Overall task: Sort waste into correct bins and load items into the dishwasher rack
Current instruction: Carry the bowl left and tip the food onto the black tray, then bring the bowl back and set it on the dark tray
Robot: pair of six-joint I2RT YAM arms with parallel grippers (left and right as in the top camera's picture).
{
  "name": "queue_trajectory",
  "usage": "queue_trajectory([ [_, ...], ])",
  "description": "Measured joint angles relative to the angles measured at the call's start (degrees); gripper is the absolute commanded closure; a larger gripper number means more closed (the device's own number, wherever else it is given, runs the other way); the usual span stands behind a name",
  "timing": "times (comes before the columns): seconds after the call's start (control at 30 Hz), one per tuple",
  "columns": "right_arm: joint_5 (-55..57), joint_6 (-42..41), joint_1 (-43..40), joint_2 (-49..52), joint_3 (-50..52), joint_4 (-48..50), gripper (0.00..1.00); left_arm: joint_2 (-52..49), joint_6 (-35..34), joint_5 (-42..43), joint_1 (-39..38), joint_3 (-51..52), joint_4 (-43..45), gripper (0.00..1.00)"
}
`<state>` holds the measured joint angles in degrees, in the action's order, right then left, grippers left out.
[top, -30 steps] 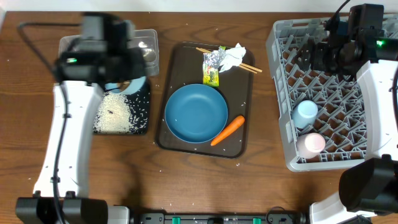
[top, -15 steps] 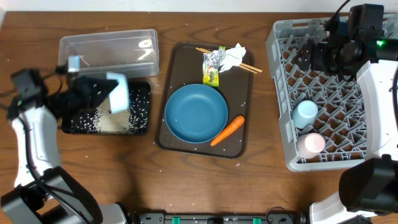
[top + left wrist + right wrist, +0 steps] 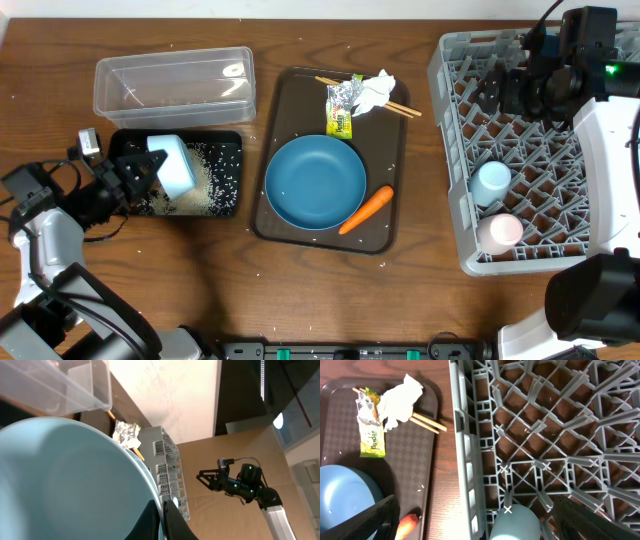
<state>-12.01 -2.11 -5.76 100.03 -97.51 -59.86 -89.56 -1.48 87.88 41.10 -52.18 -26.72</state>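
Observation:
My left gripper (image 3: 138,172) is shut on the rim of the small light-blue bowl (image 3: 173,166), holding it tipped on its side over the black tray (image 3: 232,140), which holds white rice (image 3: 208,182). In the left wrist view the bowl (image 3: 65,480) fills the lower left of the frame with my fingers (image 3: 172,522) pinching its rim. The clear tub (image 3: 172,82) stands behind the tray. My right gripper (image 3: 508,92) is open over the grey rack (image 3: 540,140), above the light-blue cup (image 3: 515,522). The cup (image 3: 492,182) and the white-pink cup (image 3: 500,231) stand in the rack.
The dark brown serving tray (image 3: 290,90) holds the large blue bowl (image 3: 315,182), an orange carrot (image 3: 366,209), a green-yellow wrapper (image 3: 341,108), a crumpled tissue (image 3: 376,90) and wooden chopsticks (image 3: 402,108). Rice grains are scattered over the table.
My left arm has swung off to the left and lower, carrying the small bowl down over the black tray. The right arm has not moved.

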Motion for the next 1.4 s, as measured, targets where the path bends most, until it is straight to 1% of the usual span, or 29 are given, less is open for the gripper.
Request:
queue_trajectory([
  [0.17, 0.0, 0.0, 0.0, 0.0, 0.0, 0.1, 0.1, 0.0, 0.0, 0.4, -1.0, -0.2, 0.4, 0.94],
  [0.27, 0.0, 0.0, 0.0, 0.0, 0.0, 0.1, 0.1, 0.1, -1.4, 0.0, -4.2, -2.3, 3.7, 0.94],
  [0.33, 0.0, 0.0, 0.0, 0.0, 0.0, 0.2, 0.1, 1.0, -3.6, -1.9, -8.0, -5.4, 7.3, 0.94],
  [0.47, 0.0, 0.0, 0.0, 0.0, 0.0, 0.1, 0.1, 5.2, -7.9, -10.3, -19.1, -11.6, 13.7, 0.94],
  [0.6, 0.0, 0.0, 0.0, 0.0, 0.0, 0.1, 0.1, 8.1, -9.1, -24.1, -33.0, -15.2, 14.7, 0.94],
  [0.63, 0.0, 0.0, 0.0, 0.0, 0.0, 0.1, 0.11, 8.2, -8.9, -29.7, -37.8, -15.5, 14.3, 0.94],
  [0.7, 0.0, 0.0, 0.0, 0.0, 0.0, 0.2, 0.1, 7.6, -7.7, -38.8, -44.5, -15.5, 12.8, 0.94],
  [0.8, 0.0, 0.0, 0.0, 0.0, 0.0, 0.2, 0.1, 4.4, -4.6, -54.3, -55.3, -15.5, 11.6, 0.94],
  [0.9, 0.0, 0.0, 0.0, 0.0, 0.0, 0.2, 0.1, -0.5, -1.1, -66.9, -63.9, -15.5, 11.7, 0.94],
  [1.07, 0.0, 0.0, 0.0, 0.0, 0.0, 0.2, 0.1, -6.6, 1.9, -78.2, -70.6, -15.5, 13.0, 0.94],
  [1.17, 0.0, 0.0, 0.0, 0.0, 0.0, 0.2, 0.1, -8.3, 2.8, -81.3, -71.2, -15.4, 15.8, 0.94],
  [1.4, 0.0, 0.0, 0.0, 0.0, 0.0, 0.2, 0.1, -9.9, 6.2, -87.3, -69.9, -15.3, 26.9, 0.94],
])
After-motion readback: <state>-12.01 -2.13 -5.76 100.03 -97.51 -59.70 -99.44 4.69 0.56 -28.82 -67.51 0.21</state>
